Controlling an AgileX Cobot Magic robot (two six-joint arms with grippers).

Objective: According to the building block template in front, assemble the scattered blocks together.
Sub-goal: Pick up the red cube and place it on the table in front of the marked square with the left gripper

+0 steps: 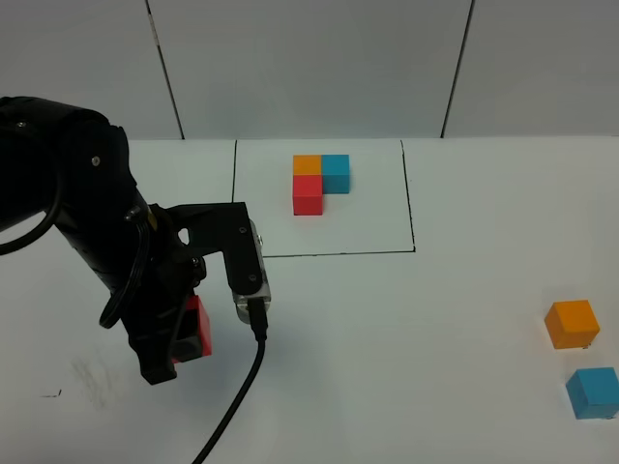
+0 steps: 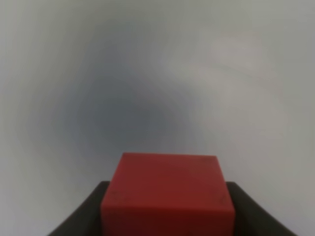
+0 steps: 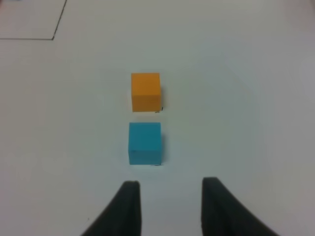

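Red cube of the scattered blocks sat clamped between the dark fingers of the left gripper, over the left part of the desk and toward its near edge; it was well clear of the surface. The other two loose blocks lay well apart from it by the desk's right edge: the orange cube, and the blue cube just beside it on the side of the near edge, the pair close together but not touching. The right gripper, seen only by its own wrist camera, hung near the blue cube with its fingers parted and only bare desk between them. Toward the far edge stood the building block template, its orange and blue cubes side by side and its red cube against the orange one's near face, all three touching in an L. A thin black frame drawn on the desk enclosed the trio. A black cable trailed from the left arm toward the near edge
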